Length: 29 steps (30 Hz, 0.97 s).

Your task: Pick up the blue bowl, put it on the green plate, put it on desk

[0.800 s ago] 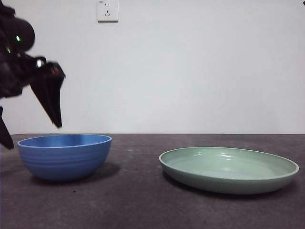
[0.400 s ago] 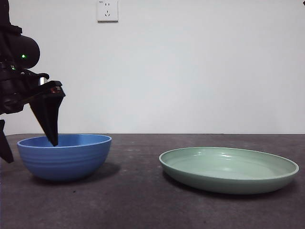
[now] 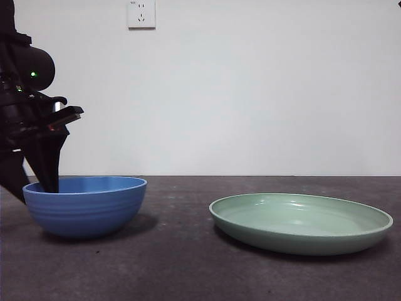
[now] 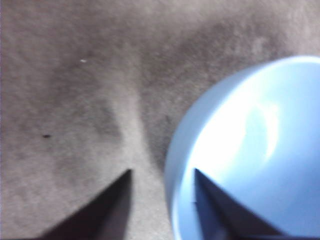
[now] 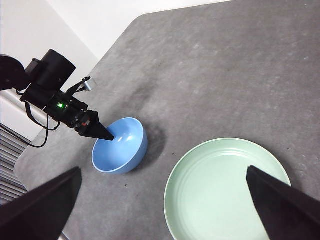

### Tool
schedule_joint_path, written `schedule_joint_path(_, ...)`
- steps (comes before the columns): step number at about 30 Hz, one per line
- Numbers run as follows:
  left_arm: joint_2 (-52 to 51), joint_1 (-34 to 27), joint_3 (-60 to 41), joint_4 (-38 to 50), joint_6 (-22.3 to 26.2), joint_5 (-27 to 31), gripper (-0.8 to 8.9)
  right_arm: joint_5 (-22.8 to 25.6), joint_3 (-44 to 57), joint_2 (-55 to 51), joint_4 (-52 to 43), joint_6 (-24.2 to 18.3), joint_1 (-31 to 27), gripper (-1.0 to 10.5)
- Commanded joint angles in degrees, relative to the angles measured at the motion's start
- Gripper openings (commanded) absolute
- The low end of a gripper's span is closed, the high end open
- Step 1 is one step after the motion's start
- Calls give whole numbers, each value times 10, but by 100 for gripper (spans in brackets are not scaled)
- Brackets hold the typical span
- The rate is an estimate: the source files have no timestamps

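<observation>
The blue bowl (image 3: 85, 205) sits on the table (image 3: 188, 263), at the left. The left hand (image 4: 162, 172) is closing, one finger inside the bowl and one outside its rim. The green plate (image 3: 301, 222) lies apart, to the right. The right hand (image 5: 162, 175) is open, up high.

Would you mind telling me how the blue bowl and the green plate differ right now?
The blue bowl is deep and narrow; the green plate is wide and shallow. The bowl's outer wall has ridges, while the plate's looks smooth. The left gripper straddles the bowl's rim, one jaw inside and one outside; nothing touches the plate. Both are round, empty and upright on the desk.
</observation>
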<state>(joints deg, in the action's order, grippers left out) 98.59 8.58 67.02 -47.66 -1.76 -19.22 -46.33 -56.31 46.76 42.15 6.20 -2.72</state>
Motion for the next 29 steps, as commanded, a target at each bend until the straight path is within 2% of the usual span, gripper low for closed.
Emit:
schedule_joint_path(1, 10, 5, 10, 0, 9, 4, 21, -1, -11, 3, -3, -6, 0, 546)
schedule_joint_path(10, 10, 9, 13, 1, 6, 4, 15, 0, -11, 3, -1, -6, 0, 546)
schedule_joint_path(17, 10, 22, 56, -46, -6, 4, 15, 31, -11, -4, 8, -4, 0, 545)
schedule_joint_path(21, 10, 47, 97, -74, -12, 4, 15, 33, -12, -17, 17, -4, 0, 546)
schedule_joint_path(29, 10, 127, 187, -112, -56, 4, 15, 33, -12, -49, 35, -6, 0, 546)
